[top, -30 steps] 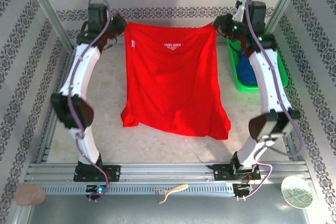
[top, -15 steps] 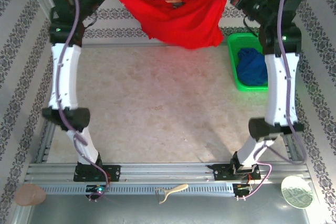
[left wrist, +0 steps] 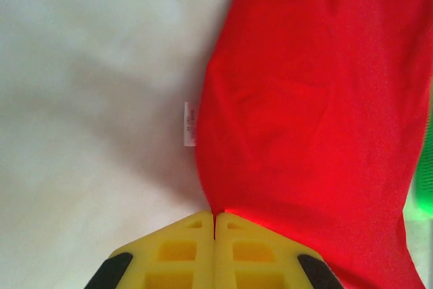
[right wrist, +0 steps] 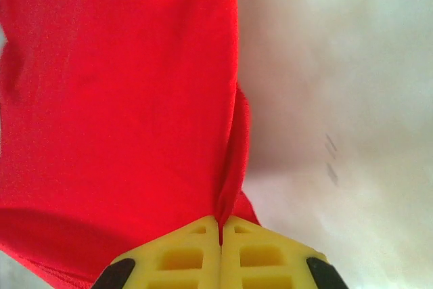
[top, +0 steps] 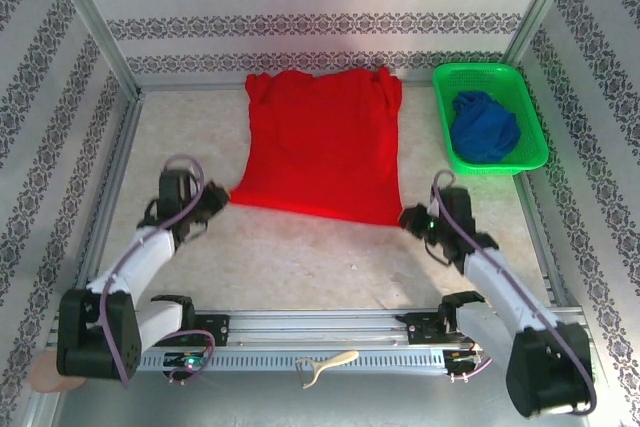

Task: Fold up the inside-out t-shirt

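Note:
The inside-out t-shirt (top: 322, 144) lies spread out on the table with its near edge still held up, plain red side up, reaching from the back wall toward the middle. My left gripper (top: 218, 199) is low over the table at the shirt's near left corner, shut on that corner. In the left wrist view the yellow fingers (left wrist: 183, 248) pinch the red cloth (left wrist: 318, 99), and a small white label (left wrist: 190, 124) sticks out of the side seam. My right gripper (top: 408, 219) is shut on the near right corner. In the right wrist view a fold of the red cloth (right wrist: 122, 86) runs into the closed fingers (right wrist: 260, 255).
A green basket (top: 478, 68) with a dark blue garment (top: 483, 125) stands at the back right, just right of the shirt. Patterned walls enclose the table on three sides. A cream tool (top: 330, 362) and two round discs lie on the near rail.
Both arms came down from high at the back wall to low near the front, still gripping the shirt. The shirt went from hanging bunched in the air to lying spread out on the table with its near edge still held up.

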